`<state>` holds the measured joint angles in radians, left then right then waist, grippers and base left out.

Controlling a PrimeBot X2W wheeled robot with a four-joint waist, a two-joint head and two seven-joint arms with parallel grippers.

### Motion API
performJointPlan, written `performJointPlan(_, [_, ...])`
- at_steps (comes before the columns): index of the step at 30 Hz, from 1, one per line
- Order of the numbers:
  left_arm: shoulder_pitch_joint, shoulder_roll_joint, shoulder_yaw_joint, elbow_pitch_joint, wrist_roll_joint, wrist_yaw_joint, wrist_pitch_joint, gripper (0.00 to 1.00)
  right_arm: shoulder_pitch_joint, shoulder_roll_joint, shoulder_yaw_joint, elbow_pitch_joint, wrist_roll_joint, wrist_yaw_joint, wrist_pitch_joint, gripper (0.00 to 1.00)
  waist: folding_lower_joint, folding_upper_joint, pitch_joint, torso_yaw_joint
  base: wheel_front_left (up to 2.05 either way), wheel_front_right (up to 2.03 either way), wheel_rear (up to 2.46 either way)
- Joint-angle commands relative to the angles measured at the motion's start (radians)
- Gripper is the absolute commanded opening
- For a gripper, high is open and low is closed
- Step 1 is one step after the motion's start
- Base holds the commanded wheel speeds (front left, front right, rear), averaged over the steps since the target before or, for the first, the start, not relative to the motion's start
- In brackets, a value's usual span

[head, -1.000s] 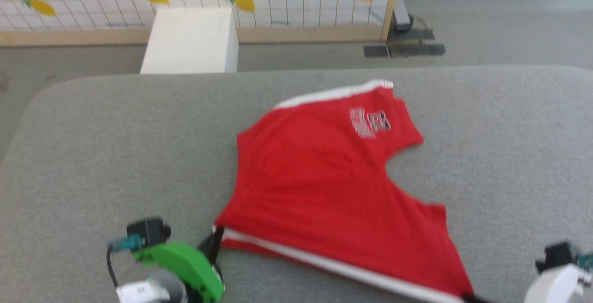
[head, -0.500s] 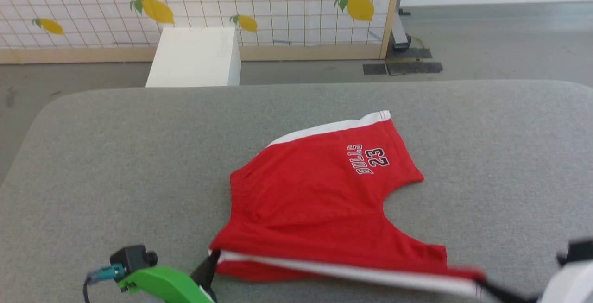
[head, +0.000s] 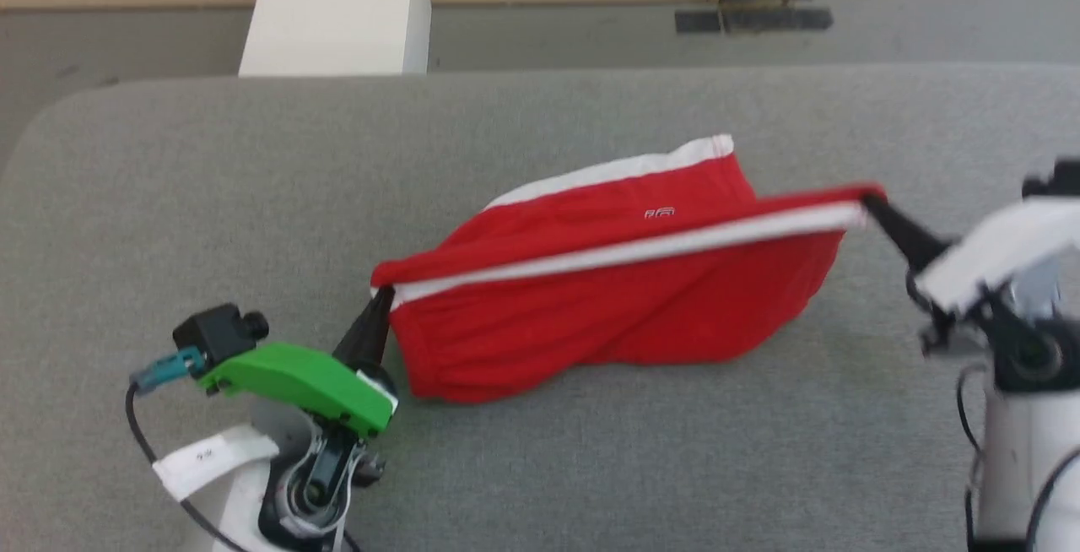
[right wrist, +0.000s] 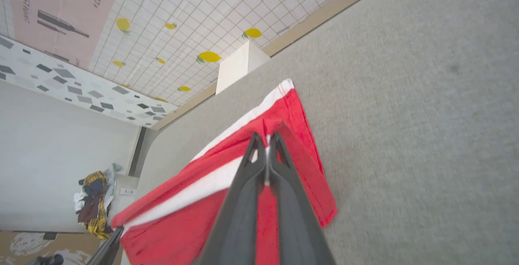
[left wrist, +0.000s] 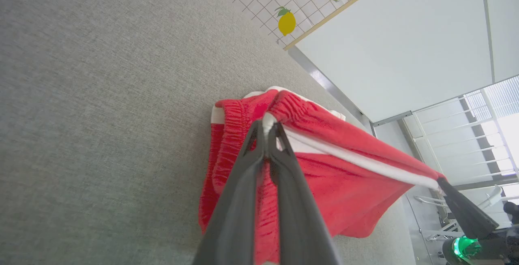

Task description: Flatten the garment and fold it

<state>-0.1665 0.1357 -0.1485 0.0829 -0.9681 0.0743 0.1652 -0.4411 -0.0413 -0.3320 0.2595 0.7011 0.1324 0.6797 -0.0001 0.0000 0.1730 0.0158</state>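
Note:
The red shorts (head: 591, 316) hang lifted over the grey padded table (head: 211, 189), their near white-striped edge stretched taut between my two grippers. My left gripper (head: 381, 297) is shut on the waistband corner of the shorts (left wrist: 332, 176), its tips (left wrist: 267, 125) pinching the white stripe. At the other end my right gripper (head: 869, 206) is shut on the leg hem of the shorts (right wrist: 182, 216), tips (right wrist: 265, 139) on the stripe. The far leg with its white stripe lies on the table. The lettering is mostly folded under.
A white box (head: 333, 8) stands on the floor beyond the table's far edge, before a lemon-patterned screen (right wrist: 202, 22). Bare grey table surface lies all around the shorts. A pile of clothes (right wrist: 93, 200) sits on the floor far off.
Both grippers have raised the near striped edge of the shorts off the table and carried it toward the far side, so the fabric now hangs folded over. The camera has tilted down.

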Motion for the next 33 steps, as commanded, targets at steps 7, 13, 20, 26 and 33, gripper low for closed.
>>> performJointPlan(7, [-0.117,-0.006,-0.009,0.046,0.019,-0.023,-0.023,0.00,-0.261,-0.009,0.027,0.227,-0.093,-0.002,-0.142,0.00,0.0001,0.0000,0.174,0.073,0.00,0.00,0.00])
performJointPlan(13, [-0.182,-0.014,-0.026,0.081,0.034,-0.036,-0.036,0.00,-0.388,-0.009,0.035,0.375,-0.181,-0.002,-0.201,0.00,0.0001,0.0000,0.232,0.096,0.00,0.00,0.00])
performJointPlan(20, [-0.225,-0.016,-0.045,0.128,0.057,-0.040,-0.045,0.00,-0.459,-0.009,0.048,0.505,-0.284,-0.002,-0.227,0.00,0.0001,0.0000,0.264,0.103,0.00,0.00,0.00])
performJointPlan(26, [-0.231,-0.018,-0.052,0.161,0.054,-0.044,-0.045,1.00,-0.477,-0.009,0.073,0.562,-0.303,-0.002,-0.244,1.00,0.0001,0.0000,0.242,0.098,0.00,0.00,0.00])
performJointPlan(33, [-0.198,0.012,-0.030,0.121,0.070,-0.026,-0.072,1.00,-0.434,-0.009,0.088,0.500,-0.276,-0.002,-0.274,1.00,0.0001,0.0000,0.148,0.090,0.00,0.00,0.00])
